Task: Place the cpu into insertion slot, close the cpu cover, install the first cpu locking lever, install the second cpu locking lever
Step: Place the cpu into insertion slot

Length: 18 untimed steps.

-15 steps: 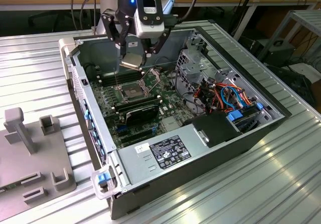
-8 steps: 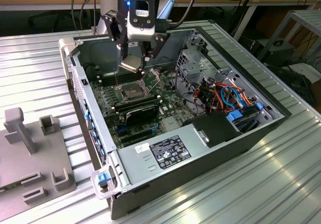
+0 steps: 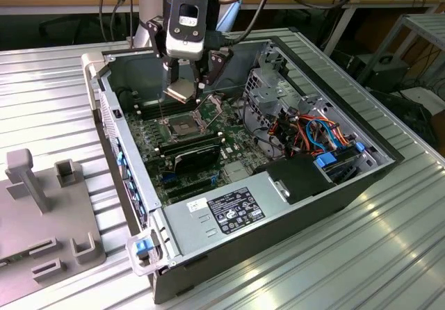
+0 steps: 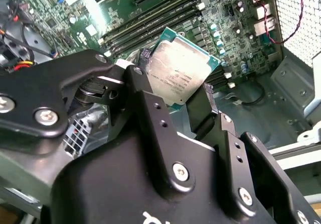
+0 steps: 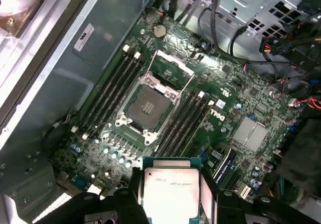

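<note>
Between the fingertips of the gripper (image 4: pixel 173 96) the cpu (image 4: pixel 181 72) is sitting tilted, its silver top facing the second wrist camera. Both fingers (image 4: pixel 150 108) are pinching it by two opposite edges, closed down to chip width and touching nothing else.

Handling judgement: light, stiff, flat. The metal lid is looking slick, so an edge grip is probably depending on a steady squeeze. The underside contacts and corners are likely fragile; the edges are the right place to take hold.

Below the gripper, apart from the chip, the insertion slot (image 5: pixel 149 106) is lying bare with its pin field exposed. Those pins are likely to bend at any skewed touch. Just beyond the slot from the gripper, the cpu cover (image 5: pixel 172 67) is standing swung up and open. The chip is hanging clear above the board, not yet seated.
</note>
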Tool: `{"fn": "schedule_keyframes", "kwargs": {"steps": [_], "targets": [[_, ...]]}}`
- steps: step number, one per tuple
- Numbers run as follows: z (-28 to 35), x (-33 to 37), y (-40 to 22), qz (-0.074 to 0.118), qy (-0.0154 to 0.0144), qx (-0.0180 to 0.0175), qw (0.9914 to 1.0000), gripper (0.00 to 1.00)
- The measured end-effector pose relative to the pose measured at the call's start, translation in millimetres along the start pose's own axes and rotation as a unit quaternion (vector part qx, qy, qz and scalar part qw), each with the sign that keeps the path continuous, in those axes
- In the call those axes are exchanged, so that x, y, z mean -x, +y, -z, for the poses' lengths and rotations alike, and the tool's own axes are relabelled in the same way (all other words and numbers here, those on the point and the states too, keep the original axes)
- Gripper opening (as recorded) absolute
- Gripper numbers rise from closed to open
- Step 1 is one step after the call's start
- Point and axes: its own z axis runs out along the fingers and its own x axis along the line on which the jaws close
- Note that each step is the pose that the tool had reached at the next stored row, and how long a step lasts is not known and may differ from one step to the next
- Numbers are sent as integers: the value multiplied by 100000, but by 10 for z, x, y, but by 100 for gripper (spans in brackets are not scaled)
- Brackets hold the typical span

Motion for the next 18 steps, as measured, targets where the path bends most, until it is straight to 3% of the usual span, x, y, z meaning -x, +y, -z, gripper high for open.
{"fn": "schedule_keyframes", "kwargs": {"steps": [3, 7, 11, 15, 18], "targets": [[-29, -1, -1, -2734, -123, -66, 99963, 55], [-62, -2, -2, -6060, -274, -141, 99816, 55], [-118, -6, -4, -11468, -516, -268, 99339, 55], [-136, -13, 15, -11536, -520, -268, 99331, 55], [-161, -60, 63, -11801, -533, -276, 99299, 55]]}}
